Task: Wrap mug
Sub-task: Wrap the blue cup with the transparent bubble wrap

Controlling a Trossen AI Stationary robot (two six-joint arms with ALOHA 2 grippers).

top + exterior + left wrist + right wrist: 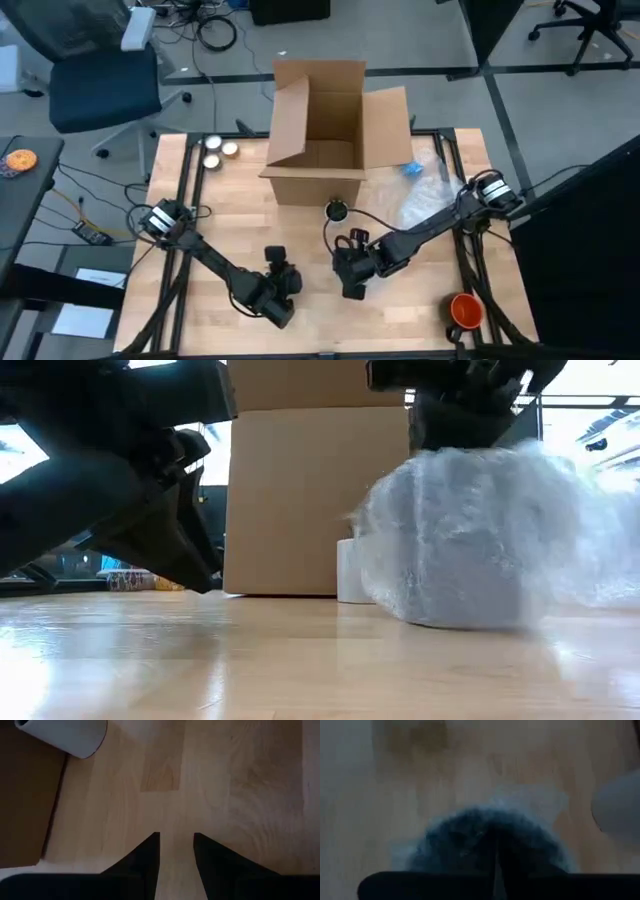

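Note:
A bundle of clear bubble wrap (460, 540) with a dark thing inside stands on the wooden table, in front of the cardboard box (320, 140). The mug itself is hidden by the wrap. My right gripper (350, 285) stands over the bundle (490, 830) with its fingers closed together. My left gripper (278, 258) hovers to the left of it, open over bare table (176, 837), pointing down to the right. My right gripper comes down on the top of the wrapped bundle (495, 845) from above, fingers together. The gripper itself hides the place of contact, so which fold of wrap it has cannot be told. The bundle's bottom (450, 622) rests on the table.
A white roll (350, 570) stands by the box's front wall, also seen as a roll (65, 737) ahead of my left gripper. Loose bubble wrap (425, 195) lies at the right, an orange round thing (465, 310) at the near right, small tins (218, 150) far left.

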